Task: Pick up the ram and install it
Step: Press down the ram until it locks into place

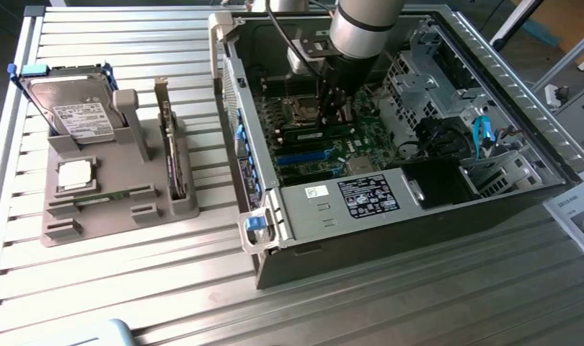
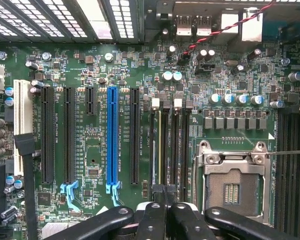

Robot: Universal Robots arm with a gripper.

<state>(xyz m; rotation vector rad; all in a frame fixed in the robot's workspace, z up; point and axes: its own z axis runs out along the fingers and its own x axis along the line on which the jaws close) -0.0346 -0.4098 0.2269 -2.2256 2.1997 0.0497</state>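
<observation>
My gripper point(image 1: 332, 115) reaches down into the open computer case point(image 1: 272, 216), over the motherboard. In the wrist view my gripper point(image 2: 164, 194) is shut, its black fingertips pressed together with nothing between them, just above the near end of the memory slots point(image 2: 177, 150). One thin green stick point(image 2: 157, 150) stands edge-on in the slot beside the empty black ones. It also shows below the fingers as a dark green strip point(image 1: 316, 132). Whether the fingers touch it I cannot tell. Another green ram point(image 1: 104, 196) lies in the grey holder point(image 1: 109, 216) at the exterior view's left.
The holder also carries a hard drive point(image 1: 71, 108), a square silver chip point(image 1: 76, 175) and an upright card with a bracket point(image 1: 171, 151). An open processor socket point(image 2: 232, 185) lies beside the memory slots; a blue slot point(image 2: 113, 135) lies on the other side. Case walls surround the arm.
</observation>
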